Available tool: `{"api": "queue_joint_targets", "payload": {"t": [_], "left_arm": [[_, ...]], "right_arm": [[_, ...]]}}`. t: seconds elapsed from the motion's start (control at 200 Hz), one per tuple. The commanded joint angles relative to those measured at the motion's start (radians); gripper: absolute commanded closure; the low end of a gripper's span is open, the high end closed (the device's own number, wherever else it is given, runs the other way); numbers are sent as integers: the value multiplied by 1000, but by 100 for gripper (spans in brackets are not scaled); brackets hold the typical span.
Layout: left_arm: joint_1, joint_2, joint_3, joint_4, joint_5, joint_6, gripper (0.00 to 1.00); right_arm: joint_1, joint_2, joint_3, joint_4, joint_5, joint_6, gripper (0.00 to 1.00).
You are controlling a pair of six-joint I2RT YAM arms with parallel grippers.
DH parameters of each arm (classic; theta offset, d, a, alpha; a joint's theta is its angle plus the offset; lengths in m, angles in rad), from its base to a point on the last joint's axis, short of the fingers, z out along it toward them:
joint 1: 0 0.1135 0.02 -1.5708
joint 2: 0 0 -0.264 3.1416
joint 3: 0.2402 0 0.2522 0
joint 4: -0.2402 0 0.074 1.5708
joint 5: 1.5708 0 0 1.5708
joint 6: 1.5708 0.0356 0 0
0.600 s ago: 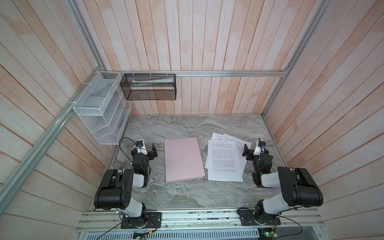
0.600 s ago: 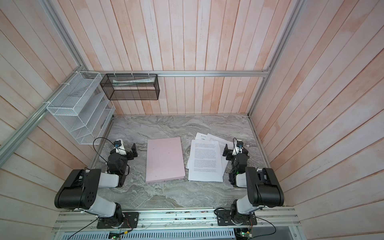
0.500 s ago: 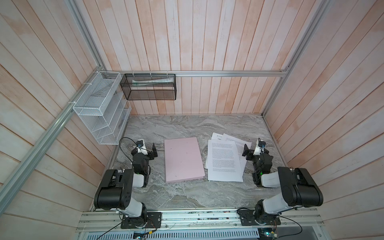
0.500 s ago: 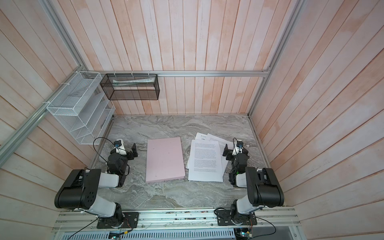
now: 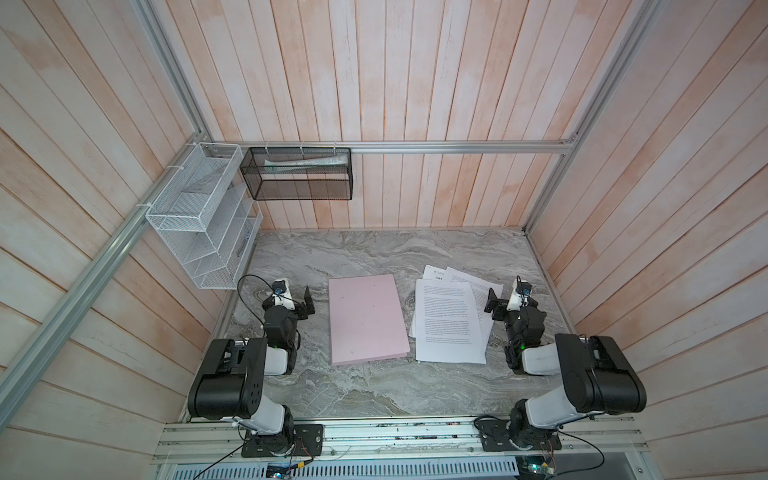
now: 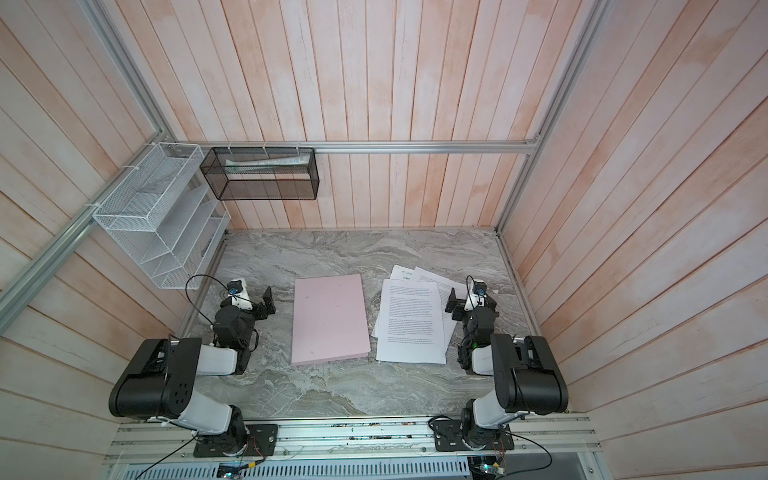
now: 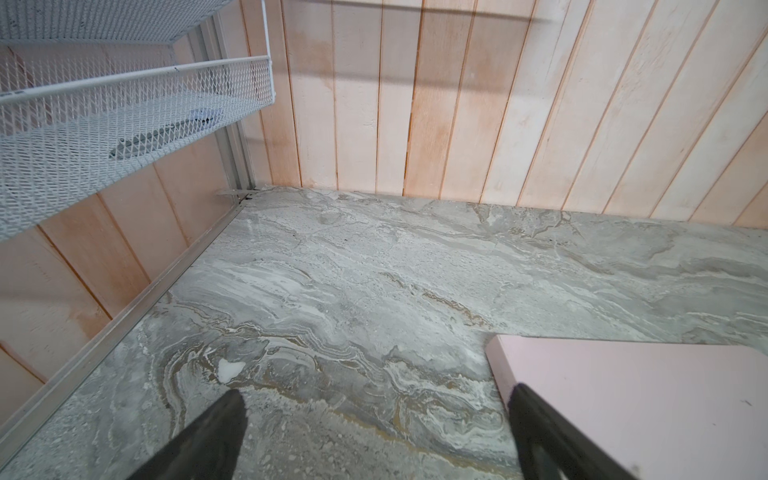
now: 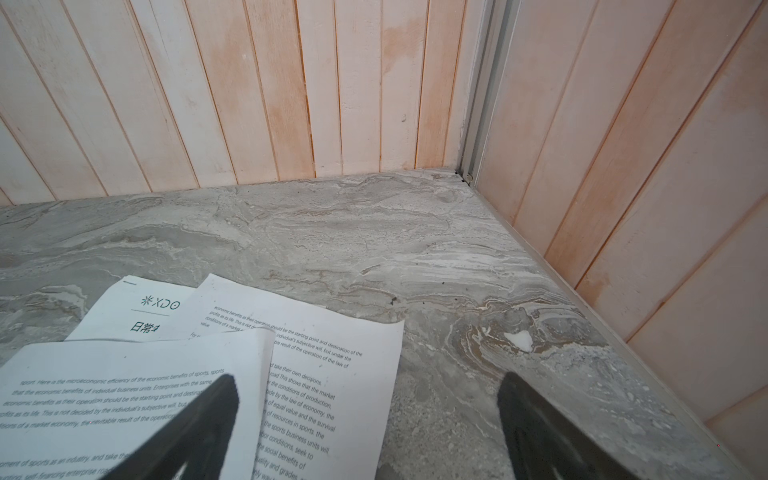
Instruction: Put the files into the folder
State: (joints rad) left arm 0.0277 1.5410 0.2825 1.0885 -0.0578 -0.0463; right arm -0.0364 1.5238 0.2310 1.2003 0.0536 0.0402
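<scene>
The folder (image 5: 365, 318) lies shut and flat on the desk (image 5: 374, 390) between the two arms. The files (image 5: 449, 320) are fanned in a loose overlapping pile just beside its right edge, so nothing is filed yet. Both grippers are empty with their jaws spread wide. The left gripper (image 5: 306, 301) hovers above the desk just left of the folder, both fingers over bare desk. The right gripper (image 5: 491, 301) sits at the pile's right edge, one finger (image 8: 208, 415) above the top sheet and the other above the stone. The first risk is probably the cover: thin card lying flat gives a finger little to get under. A push from the left could slide the whole folder rightward into the sheets and ruck or scatter them instead of opening it. The near right corner seems to gape slightly, which suggests the opening is on the side away from the left gripper, though that is hard to confirm. The pile is the second risk, because the sheets are askew. A pinch at the right edge may take only the top sheet, or crease the paper against the desk. Dragging could fan the pile wider and leave a sheet behind. If the cover is not held open, the sheets could land on top of the folder rather than inside it.
</scene>
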Motion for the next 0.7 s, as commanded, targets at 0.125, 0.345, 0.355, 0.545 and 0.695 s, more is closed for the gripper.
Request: {"api": "queue_joint_targets", "payload": {"t": [0.125,0.345,0.355,0.545,0.695], "left_arm": [[8,-10,6,7,28,-5,0],[0,-9,10,-2,15,-2,0],[0,-9,9,-1,15,-2,0],[0,-9,9,0,15,-1,0],[-1,-9,9,0,13,-1,0]], "right_arm": [[-6,-6,18,-10,-6,-8,2],[-5,-5,17,-10,-4,-5,2],[-4,-5,17,-10,-4,-6,2],[-6,-5,19,-11,-5,-3,2],[-8,-5,19,-14,-6,-3,2]]}}
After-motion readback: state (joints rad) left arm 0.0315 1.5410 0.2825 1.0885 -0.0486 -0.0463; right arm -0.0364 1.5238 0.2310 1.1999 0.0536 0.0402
